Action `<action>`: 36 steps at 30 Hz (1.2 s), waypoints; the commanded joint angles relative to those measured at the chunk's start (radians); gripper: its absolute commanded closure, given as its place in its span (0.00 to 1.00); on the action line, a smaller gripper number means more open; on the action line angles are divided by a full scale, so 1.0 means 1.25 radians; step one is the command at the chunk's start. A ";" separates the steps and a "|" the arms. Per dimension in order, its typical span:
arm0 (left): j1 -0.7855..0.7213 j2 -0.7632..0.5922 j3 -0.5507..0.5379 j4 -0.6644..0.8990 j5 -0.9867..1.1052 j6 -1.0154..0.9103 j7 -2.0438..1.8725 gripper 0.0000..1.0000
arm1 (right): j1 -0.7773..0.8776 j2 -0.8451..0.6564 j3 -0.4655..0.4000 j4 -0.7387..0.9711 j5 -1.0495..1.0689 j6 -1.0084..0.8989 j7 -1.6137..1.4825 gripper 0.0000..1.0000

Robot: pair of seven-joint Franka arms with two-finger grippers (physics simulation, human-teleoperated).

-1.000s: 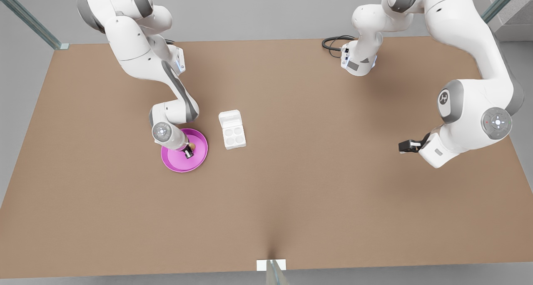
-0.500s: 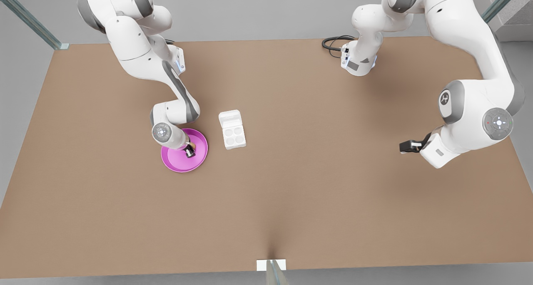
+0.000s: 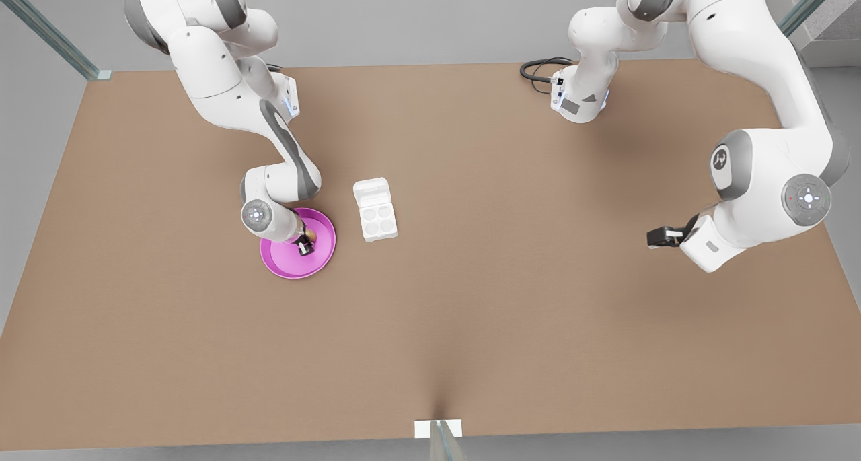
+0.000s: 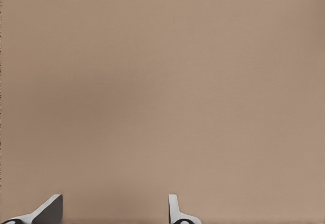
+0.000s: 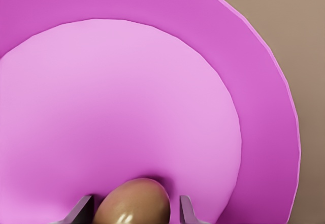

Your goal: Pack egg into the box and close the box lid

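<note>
Right claw [image 3: 304, 245] astride egg [image 5: 133, 202] on pink plate [image 3: 321, 256] (fingers apart)

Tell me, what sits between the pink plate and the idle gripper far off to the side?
In the front view, the open white box stands just beside the pink plate; from there to the left gripper is bare brown table.

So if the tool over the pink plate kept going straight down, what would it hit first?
Probably the egg: it sits between the right tool's open fingers, with the pink plate right beneath. Exact depth is unclear.
</note>
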 commanded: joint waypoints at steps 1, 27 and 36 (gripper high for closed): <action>-0.001 0.000 0.001 0.000 0.000 0.000 0.000 0.00 | -0.001 0.000 0.000 0.000 0.001 -0.001 0.000 0.39; -0.003 0.000 0.000 -0.004 -0.002 -0.016 -0.001 0.00 | -0.004 0.000 0.000 0.000 0.001 -0.025 -0.011 0.47; -0.096 -0.001 0.001 0.001 -0.004 -0.049 -0.006 0.00 | -0.007 -0.036 0.006 0.021 0.001 -0.069 -0.016 0.47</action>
